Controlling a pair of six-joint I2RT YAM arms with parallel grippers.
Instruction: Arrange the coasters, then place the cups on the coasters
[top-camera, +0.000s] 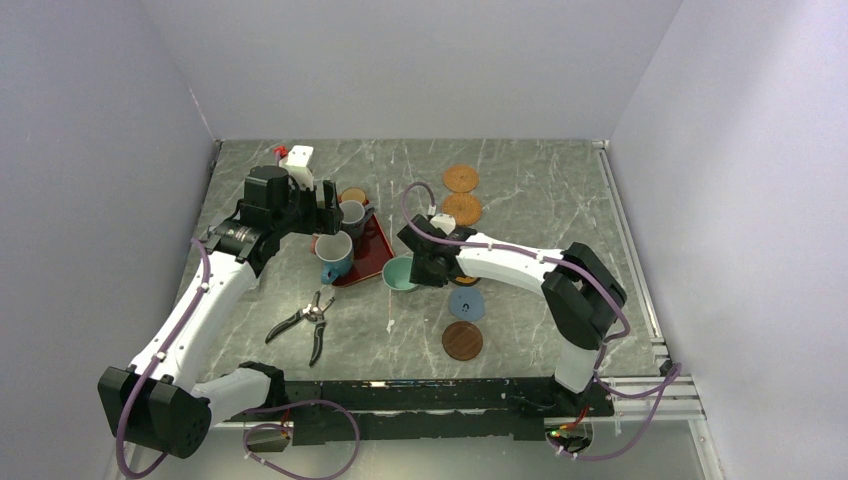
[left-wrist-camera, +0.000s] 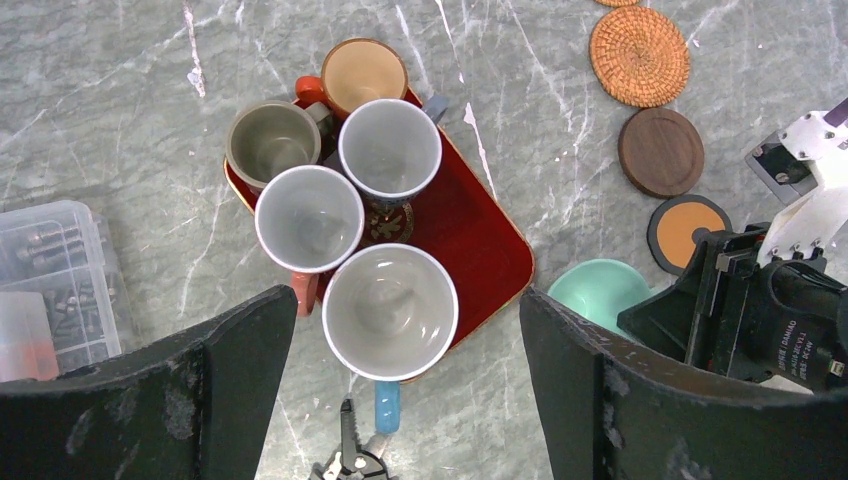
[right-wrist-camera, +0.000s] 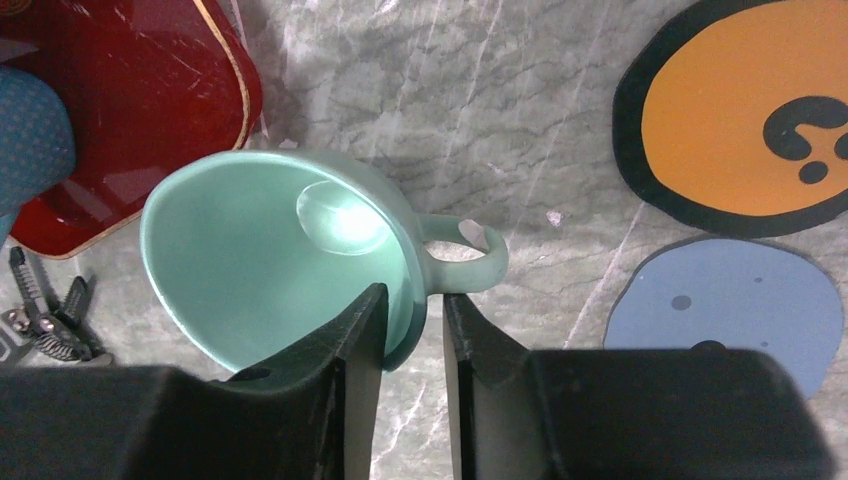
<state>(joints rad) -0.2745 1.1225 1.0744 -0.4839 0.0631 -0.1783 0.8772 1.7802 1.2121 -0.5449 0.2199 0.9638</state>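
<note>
My right gripper (right-wrist-camera: 412, 300) straddles the rim of the teal cup (right-wrist-camera: 270, 250) beside its handle, one finger inside the bowl and one outside. The jaws are narrow, with a thin gap still showing at the outer finger. The cup stands on the table next to the red tray (left-wrist-camera: 480, 230). Close by lie the black coaster with an orange face (right-wrist-camera: 740, 120) and the blue coaster (right-wrist-camera: 725, 305). My left gripper (left-wrist-camera: 407, 295) hangs wide open above the tray, behind the blue cup (left-wrist-camera: 390, 310). Several more cups stand there, among them the pink-handled white one (left-wrist-camera: 308, 218) and the olive one (left-wrist-camera: 270, 140).
Two woven orange coasters (top-camera: 461, 178) (top-camera: 462, 209) lie at the back. A dark brown coaster (top-camera: 462, 341) lies near the front edge and another (left-wrist-camera: 660, 152) beside the woven ones. Pliers (top-camera: 305, 322) lie front left. A clear plastic box (left-wrist-camera: 50, 270) sits left of the tray.
</note>
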